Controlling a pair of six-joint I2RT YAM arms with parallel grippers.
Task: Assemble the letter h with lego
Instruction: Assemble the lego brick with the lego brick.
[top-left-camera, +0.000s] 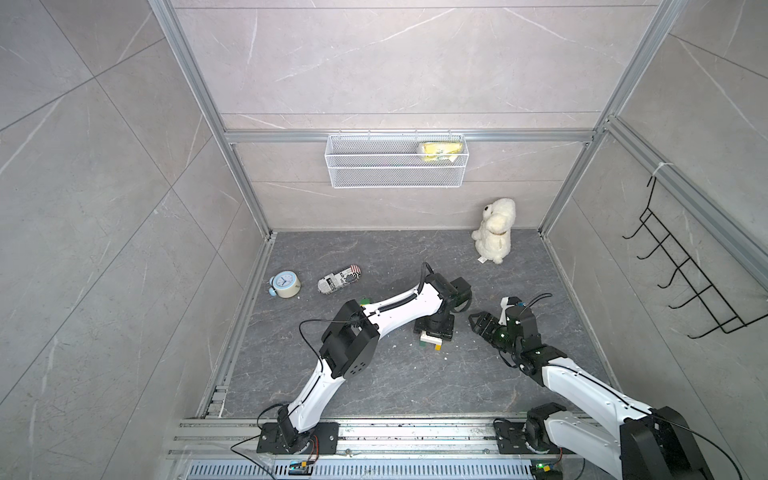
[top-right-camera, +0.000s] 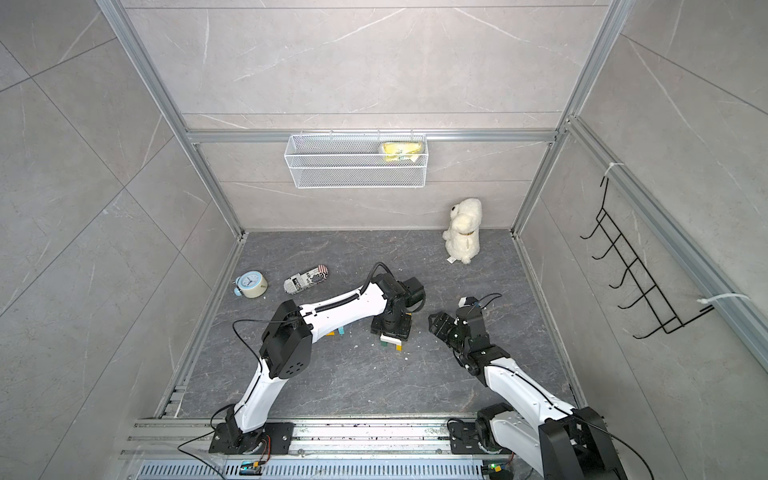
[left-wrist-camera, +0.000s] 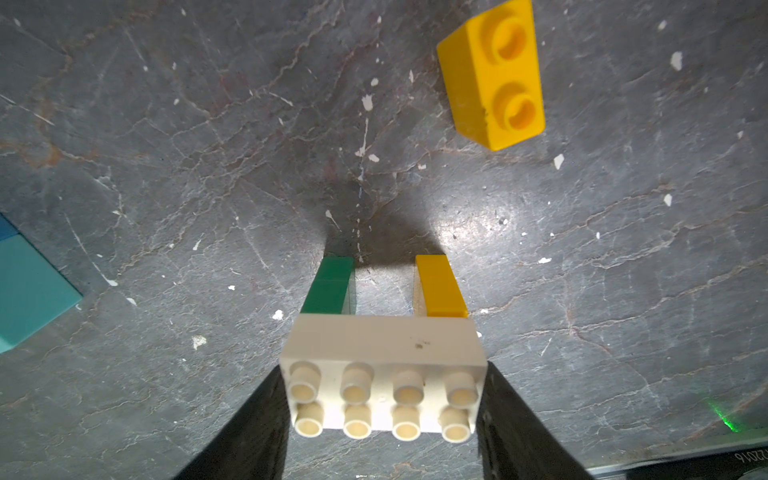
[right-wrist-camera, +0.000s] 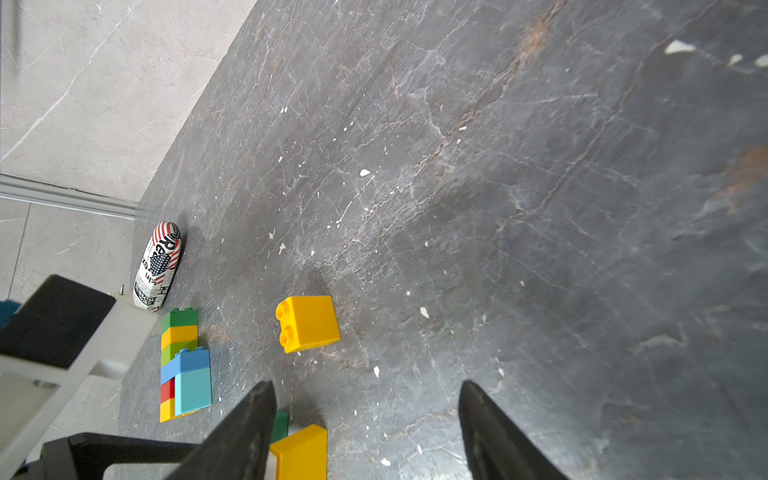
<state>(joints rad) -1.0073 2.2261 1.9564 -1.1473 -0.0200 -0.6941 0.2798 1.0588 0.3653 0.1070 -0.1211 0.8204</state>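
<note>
Your left gripper (left-wrist-camera: 384, 374) grasps the white brick (top-left-camera: 429, 338), just below centre in a top view. Your right gripper (right-wrist-camera: 366, 385) hangs released, empty.

A white brick (left-wrist-camera: 382, 365) with cream studs is shown; beneath it a green brick (left-wrist-camera: 328, 286) and a yellow brick (left-wrist-camera: 440, 286) are seen, beyond it a second yellow brick (left-wrist-camera: 494, 79). The table (left-wrist-camera: 166, 145) is veined dark grey. The case (right-wrist-camera: 158, 266) is printed with newsprint and stars-and-stripes.
</note>
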